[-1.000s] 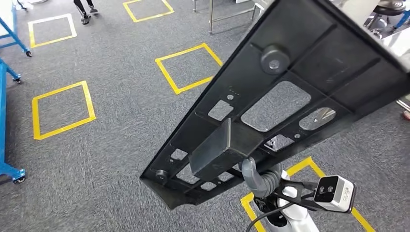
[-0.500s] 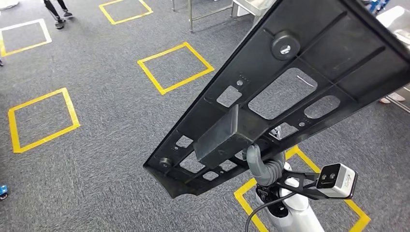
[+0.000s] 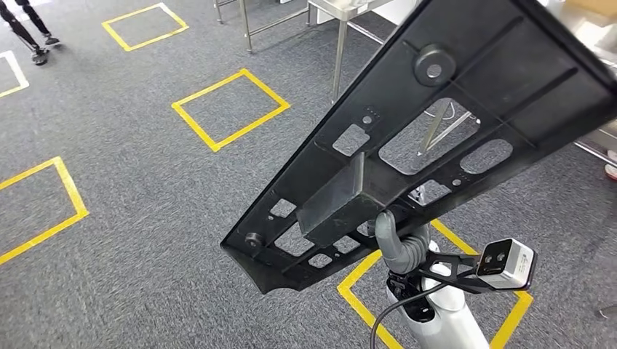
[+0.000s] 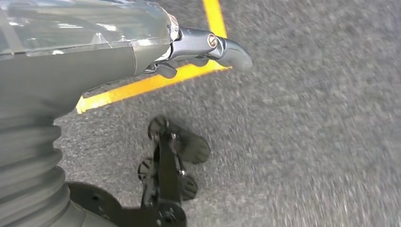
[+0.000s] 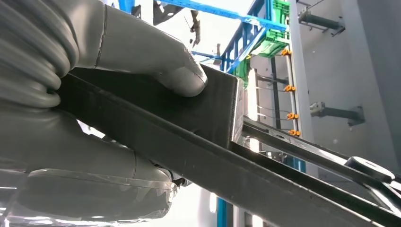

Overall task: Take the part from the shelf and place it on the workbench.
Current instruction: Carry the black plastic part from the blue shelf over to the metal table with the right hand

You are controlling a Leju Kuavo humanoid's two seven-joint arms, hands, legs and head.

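A long black plastic part with several cut-outs and a boxy block on its underside slants across the head view, raised above the carpet. My right hand grips it from below at that block. In the right wrist view the thumb presses on the block of the part. My left hand hangs over the grey carpet with its fingers apart and nothing in it. A metal-legged workbench stands ahead, at the top of the head view behind the part.
Yellow tape squares mark the grey carpet. A person's legs show far off to the left. A steel surface lies at the far right. Blue and green racking stands behind the part in the right wrist view.
The whole view has shifted: the floor squares slid left and more of the workbench came into sight. The part stays in my right hand at the same tilt.
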